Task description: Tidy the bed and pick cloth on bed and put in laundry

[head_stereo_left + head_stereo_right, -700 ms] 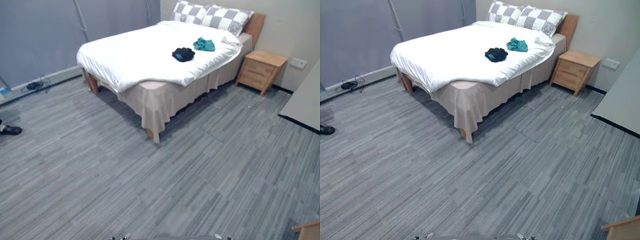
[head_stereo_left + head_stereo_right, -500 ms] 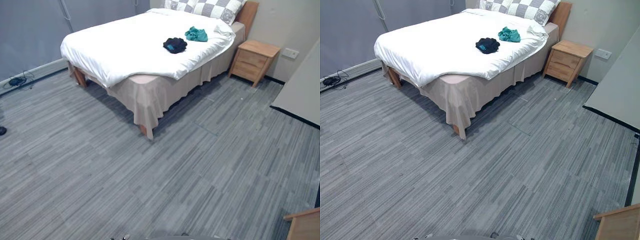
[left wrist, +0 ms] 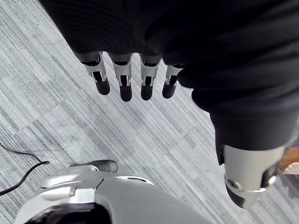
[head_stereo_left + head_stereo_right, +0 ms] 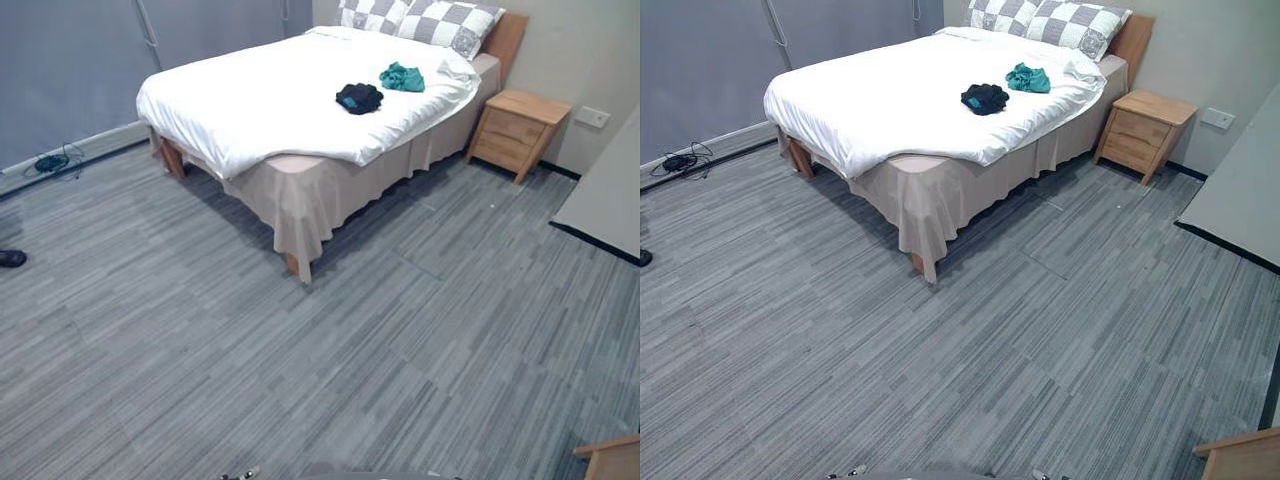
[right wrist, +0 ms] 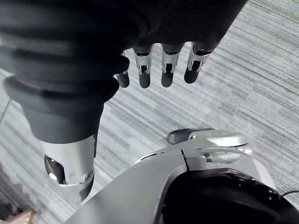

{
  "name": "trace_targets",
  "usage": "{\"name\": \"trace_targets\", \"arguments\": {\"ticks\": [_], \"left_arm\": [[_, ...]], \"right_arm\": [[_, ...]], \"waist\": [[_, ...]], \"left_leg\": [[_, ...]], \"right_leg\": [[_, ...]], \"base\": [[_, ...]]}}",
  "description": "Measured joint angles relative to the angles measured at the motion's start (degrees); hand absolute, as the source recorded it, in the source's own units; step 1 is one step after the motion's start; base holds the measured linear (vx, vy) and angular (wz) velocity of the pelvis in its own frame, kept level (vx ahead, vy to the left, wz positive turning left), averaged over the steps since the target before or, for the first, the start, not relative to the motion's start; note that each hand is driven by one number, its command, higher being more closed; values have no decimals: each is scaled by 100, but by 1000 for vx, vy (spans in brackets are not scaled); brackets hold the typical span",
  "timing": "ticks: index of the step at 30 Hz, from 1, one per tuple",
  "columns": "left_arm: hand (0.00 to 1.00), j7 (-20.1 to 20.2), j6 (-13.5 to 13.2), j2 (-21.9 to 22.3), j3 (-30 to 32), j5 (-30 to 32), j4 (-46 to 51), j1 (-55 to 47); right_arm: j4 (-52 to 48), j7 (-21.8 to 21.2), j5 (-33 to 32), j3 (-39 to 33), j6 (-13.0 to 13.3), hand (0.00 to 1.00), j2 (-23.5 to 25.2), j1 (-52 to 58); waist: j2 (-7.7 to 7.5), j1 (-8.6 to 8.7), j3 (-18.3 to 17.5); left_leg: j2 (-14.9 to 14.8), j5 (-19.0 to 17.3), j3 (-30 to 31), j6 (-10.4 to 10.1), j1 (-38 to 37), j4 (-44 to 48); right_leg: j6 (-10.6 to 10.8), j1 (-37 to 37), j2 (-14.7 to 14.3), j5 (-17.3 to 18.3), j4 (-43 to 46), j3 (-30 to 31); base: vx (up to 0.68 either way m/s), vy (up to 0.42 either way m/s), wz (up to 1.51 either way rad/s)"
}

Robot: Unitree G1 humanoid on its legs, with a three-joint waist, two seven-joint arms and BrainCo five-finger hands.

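Observation:
A bed (image 4: pixel 260 100) with a white duvet and a beige skirt stands across the room, far ahead of me. On its right half lie a black cloth (image 4: pixel 359 98) and, just behind it, a teal cloth (image 4: pixel 402 77). Two grey-and-white checked pillows (image 4: pixel 430 20) rest at the wooden headboard. My left hand (image 3: pixel 135 79) hangs over the grey floor with its fingers straight and nothing in it. My right hand (image 5: pixel 159 70) also hangs open and empty above the floor.
A wooden nightstand (image 4: pixel 518 130) stands right of the bed by the wall. A grey board (image 4: pixel 610 195) leans in at the right edge. A wooden corner (image 4: pixel 612 460) shows bottom right. Cables (image 4: pixel 52 162) lie by the left wall, and a person's shoe (image 4: pixel 12 258) is at the far left.
The whole picture has swung between the frames, so the camera has moved. The bed and both cloths lie as before.

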State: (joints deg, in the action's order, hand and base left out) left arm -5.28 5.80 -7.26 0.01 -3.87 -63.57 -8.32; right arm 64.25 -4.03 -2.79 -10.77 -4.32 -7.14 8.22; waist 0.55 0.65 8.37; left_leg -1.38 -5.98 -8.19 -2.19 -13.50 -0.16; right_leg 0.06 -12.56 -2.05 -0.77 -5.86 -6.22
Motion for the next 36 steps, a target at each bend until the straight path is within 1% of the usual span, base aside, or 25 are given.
{"name": "trace_targets", "arguments": {"ticks": [6, 9, 11, 12, 13, 14, 15, 16, 17, 19, 20, 21, 22, 23, 24, 25, 26, 27, 28, 29, 30, 32, 33, 34, 36], "left_arm": [[0, -1, 0, -14, -48, 0, -2, -18], [0, 0, -1, -22, -49, -1, -3, -18], [0, 2, 0, -38, -65, -2, -2, -6], [0, 2, 4, -67, -122, -7, -1, 24], [0, 2, 21, -128, -225, -8, -1, 70], [0, -5, 45, -173, -213, -15, -1, 190], [0, -7, 71, -258, -209, -25, -7, 245], [0, -13, 66, -307, -203, -32, -9, 257], [0, -25, 58, -355, -163, -65, -7, 305], [0, -41, 56, -369, -152, -64, -7, 279], [0, -42, 55, -351, -138, -61, -3, 298], [0, -32, 57, -314, -53, -49, 0, 367], [0, -27, 62, -309, -30, -47, -1, 410], [0, -14, 65, -337, -29, -35, -1, 464], [0, -13, 72, -375, -26, -12, -3, 498], [0, -18, 74, -358, -15, -4, -4, 521], [0, -24, 82, -195, 28, 12, -10, 607], [0, -19, 70, -142, 46, 22, -8, 595], [0, -19, 54, -110, 64, 23, -7, 591], [0, -3, 33, -80, 152, 32, -16, 587], [0, 15, -3, -69, 329, 30, -3, 533], [0, 30, -41, -29, 466, 16, -3, 436], [0, 27, -110, 18, 496, -7, -2, 421], [0, 27, -260, 17, 567, -20, 60, 407], [0, 45, -310, -20, 671, -28, 172, 416]], "right_arm": [[0, 1, 1, 6, -4, 0, 3, 1], [2, 1, 1, 8, -91, 0, 7, -7], [7, -2, 0, 18, -127, 0, 6, -56], [-3, -1, -11, 43, -130, 0, 12, -93], [-5, 6, -62, 57, -151, 0, 36, -135], [-59, 10, -171, 50, -203, 0, 56, -210], [-99, 13, -303, 41, -217, 0, 80, -322], [-118, 15, -367, 24, -217, 0, 121, -354], [-55, 27, -479, -2, -218, 0, 176, -370], [-21, 29, -568, -16, -222, 0, 201, -288], [-35, 25, -574, -47, -220, 0, 202, -254], [-41, 18, -615, -60, -221, 0, 173, -270], [-34, 18, -623, -59, -232, 0, 165, -271], [-34, 22, -647, -55, -252, 0, 177, -247], [-25, 24, -716, -92, -292, 0, 222, -202], [-26, 24, -750, -201, -294, 0, 231, -182], [-14, 25, -775, -308, -338, 0, 153, -166], [-8, 39, -781, -435, -344, 0, 138, -118], [-8, 30, -779, -522, -351, 0, 147, -110], [13, 27, -728, -688, -353, 0, 194, -107], [17, 17, -707, -742, -347, 0, 179, -100], [20, -12, -626, -723, -309, 0, 159, -45], [18, -9, -536, -705, -269, 0, 132, 14], [28, -9, -428, -611, -214, 0, 77, 9], [143, -13, -276, -487, -119, 0, 54, -43]], "waist": [[-16, -8, 1], [-37, -13, 12], [-52, -5, 27], [-79, -3, 44], [-142, 1, 104], [-228, -15, 246], [-306, -43, 451], [-351, -44, 578], [-453, -24, 728], [-458, -19, 733], [-409, 16, 741], [-360, 17, 760], [-345, 14, 780], [-365, 11, 794], [-423, 23, 860], [-384, 19, 932], [-152, 63, 1050], [39, 136, 1008], [84, 159, 980], [71, 151, 983], [99, 150, 964], [173, 185, 920], [202, 171, 921], [292, 147, 915], [173, 112, 966]], "left_leg": [[-20, 33, 3, 39, 13, -94], [-29, 34, -2, 42, -20, -87], [-62, -10, -48, 81, 104, -3], [-67, -91, -65, 150, 225, 116], [-41, -152, -66, 213, 339, 238], [-16, -243, -111, 247, 429, 368], [-23, -363, -182, 305, 475, 646], [-20, -434, -186, 316, 461, 767], [-42, -550, -180, 315, 331, 915], [-173, -674, -130, 234, 160, 950], [-327, -800, -68, 148, 156, 1020], [-494, -894, -32, 34, 180, 1061], [-567, -934, -16, -32, 203, 1064], [-642, -1025, 17, -173, 238, 1083], [-664, -1185, 18, -319, 202, 1157], [-715, -1293, 19, -387, 82, 1179], [-1003, -1492, -2, -375, -172, 1183], [-1143, -1593, -17, -190, -317, 1064], [-1177, -1582, 13, -60, -361, 1104], [-1252, -1287, 12, -188, -269, 1667], [-1434, -899, 13, -167, 85, 2612], [-1784, -171, 51, -134, 639, 4082], [-1987, -60, 127, -173, 1061, 5092], [-2132, -178, 295, -69, 1701, 6490], [-1880, -375, 320, -92, 2234, 6804]], "right_leg": [[-10, 56, -38, -7, -2, 24], [-71, 69, -53, -44, 22, 50], [-71, 331, -51, 210, 428, 51], [-7, 682, -16, 510, 961, 35], [166, 1067, 66, 824, 1682, 15], [412, 1645, 211, 1061, 2821, -29], [431, 2262, 416, 1039, 4149, -182], [406, 2489, 519, 1041, 4681, -227], [356, 2720, 686, 1198, 5271, -283], [418, 2712, 730, 1269, 4849, -313], [401, 2671, 702, 1218, 4050, -314], [378, 2680, 628, 970, 2945, -321], [369, 2676, 593, 729, 2329, -317], [473, 2698, 640, 253, 1302, -316], [534, 2719, 809, 172, 1024, -313], [560, 2710, 853, -161, 1125, -415], [473, 2718, 666, -326, 1623, -537], [286, 2959, 566, -108, 2289, -629], [140, 3080, 525, -8, 2589, -641], [-132, 3182, 477, 178, 2994, -615], [-296, 3012, 338, 301, 3007, -609], [-436, 2610, 63, 509, 2753, -602], [-494, 2317, -142, 547, 2531, -582], [-589, 1707, -397, 609, 2139, -543], [-697, 1066, -475, 734, 1816, -535]], "base": [[-53, -24, -2], [9, -6, -5], [-25, -6, -5], [0, 0, 0], [-22, 9, -10], [-53, -4, -20], [-55, -22, -19], [-20, -40, -8], [59, -46, 6], [119, -65, 12], [220, -142, 15], [280, -167, 12], [344, -202, 5], [454, -317, 5], [459, -355, 4], [487, -395, 4], [443, -304, 9], [455, -282, 11], [492, -285, -7], [492, -347, -36], [485, -359, -45], [382, -250, -29], [609, -266, -20], [603, -243, -11], [513, -178, 2]]}}
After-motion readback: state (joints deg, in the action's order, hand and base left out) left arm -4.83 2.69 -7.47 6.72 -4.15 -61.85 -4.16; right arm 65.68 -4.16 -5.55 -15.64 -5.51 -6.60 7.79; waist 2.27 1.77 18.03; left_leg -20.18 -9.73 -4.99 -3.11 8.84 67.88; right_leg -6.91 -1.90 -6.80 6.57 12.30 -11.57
